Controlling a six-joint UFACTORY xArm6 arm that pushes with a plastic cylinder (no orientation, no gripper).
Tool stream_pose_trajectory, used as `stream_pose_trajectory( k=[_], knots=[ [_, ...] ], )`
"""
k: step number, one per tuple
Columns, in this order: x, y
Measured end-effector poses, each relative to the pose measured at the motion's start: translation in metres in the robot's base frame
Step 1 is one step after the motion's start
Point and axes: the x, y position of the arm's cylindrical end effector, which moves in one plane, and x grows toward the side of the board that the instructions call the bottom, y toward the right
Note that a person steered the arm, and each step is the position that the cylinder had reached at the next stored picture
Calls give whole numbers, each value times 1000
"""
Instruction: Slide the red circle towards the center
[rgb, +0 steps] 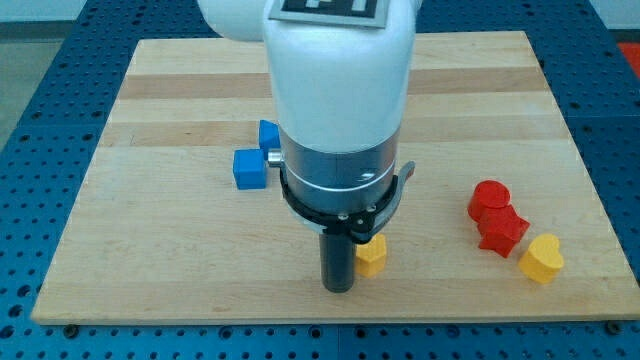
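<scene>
The red circle (489, 198) lies on the wooden board (150, 120) at the view's right. A second red block (502, 231), star-like in shape, touches it just below. My tip (338, 288) rests on the board near the view's bottom centre, far to the left of the red circle. A yellow block (372, 256) sits right beside the tip, on its right. The white arm body hides the middle of the board.
A yellow heart-shaped block (541, 259) lies below and right of the red blocks, near the board's bottom edge. Two blue blocks (251, 169) (268, 134) sit left of centre, the upper one partly hidden by the arm.
</scene>
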Motion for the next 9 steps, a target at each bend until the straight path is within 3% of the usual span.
stream_pose_trajectory(
  k=[2,7,9],
  knots=[
    [-29,2],
    [-29,113],
    [-31,119]
  ],
)
